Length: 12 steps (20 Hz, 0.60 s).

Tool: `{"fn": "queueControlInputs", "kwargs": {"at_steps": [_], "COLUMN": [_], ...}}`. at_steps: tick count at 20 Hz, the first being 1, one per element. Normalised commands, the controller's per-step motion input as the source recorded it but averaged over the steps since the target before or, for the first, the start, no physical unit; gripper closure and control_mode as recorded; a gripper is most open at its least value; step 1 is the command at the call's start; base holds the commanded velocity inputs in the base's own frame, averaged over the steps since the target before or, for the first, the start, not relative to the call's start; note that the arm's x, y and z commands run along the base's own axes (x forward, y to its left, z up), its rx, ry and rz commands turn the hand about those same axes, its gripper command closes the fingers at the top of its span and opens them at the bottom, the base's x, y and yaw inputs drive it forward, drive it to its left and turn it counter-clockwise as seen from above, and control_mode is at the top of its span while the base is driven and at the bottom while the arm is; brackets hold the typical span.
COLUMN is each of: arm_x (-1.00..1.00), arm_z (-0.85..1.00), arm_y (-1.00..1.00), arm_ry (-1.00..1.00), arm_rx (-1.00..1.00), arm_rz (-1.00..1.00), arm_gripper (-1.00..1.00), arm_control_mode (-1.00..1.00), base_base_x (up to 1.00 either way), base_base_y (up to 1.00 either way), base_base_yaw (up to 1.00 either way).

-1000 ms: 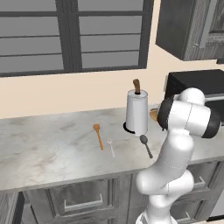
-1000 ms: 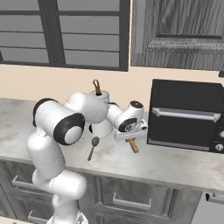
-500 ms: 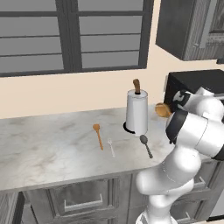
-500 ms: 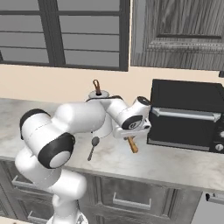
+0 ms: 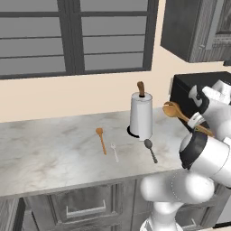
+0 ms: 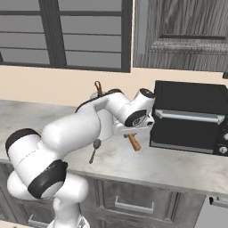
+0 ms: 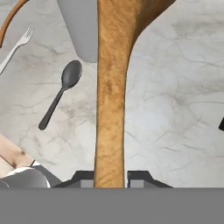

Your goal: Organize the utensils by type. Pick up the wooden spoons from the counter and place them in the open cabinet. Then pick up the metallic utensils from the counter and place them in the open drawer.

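Note:
My gripper (image 7: 111, 177) is shut on the handle of an orange-brown wooden spoon (image 7: 111, 87) and holds it above the counter (image 5: 54, 158). In the left base view the held wooden spoon (image 5: 173, 110) slants in front of the black oven, with my gripper (image 5: 196, 121) round its handle. Its handle end (image 6: 133, 143) pokes out below my gripper (image 6: 128, 133). A second wooden spoon (image 5: 101, 139) lies on the counter, beside the small silver fork (image 5: 114, 151) and the dark grey metal spoon (image 5: 150, 149). The dark wall cabinet (image 5: 185, 29) hangs above on the right.
A white paper towel roll with a brown loop on top stands just behind the dark spoon. A black toaster oven (image 6: 189, 118) sits on the counter close to my hand. A pale front with a small bar (image 6: 218, 202) juts out low on the right; I cannot tell what it is.
My arm has swung to the right and leaned toward the oven, carrying the held wooden spoon slightly rightward and up. The utensils on the counter have not moved.

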Motion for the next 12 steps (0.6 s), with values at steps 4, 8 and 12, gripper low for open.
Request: {"fn": "queueControlInputs", "kwargs": {"at_steps": [4,8,12], "arm_x": [-0.25,-0.18,-0.13], "arm_z": [0.51,0.4,0.38], "arm_y": [0.17,0.32,0.39], "arm_ry": [0.0,-0.04,-0.09], "arm_rx": [0.0,0.0,0.0], "arm_rz": [0.0,0.0,0.02], "arm_gripper": [1.0,1.0,1.0], "arm_control_mode": [-1.0,-1.0,-1.0], "base_base_x": [0.0,0.0,0.0], "base_base_y": [0.0,0.0,0.0], "base_base_yaw": [0.0,0.0,0.0]}}
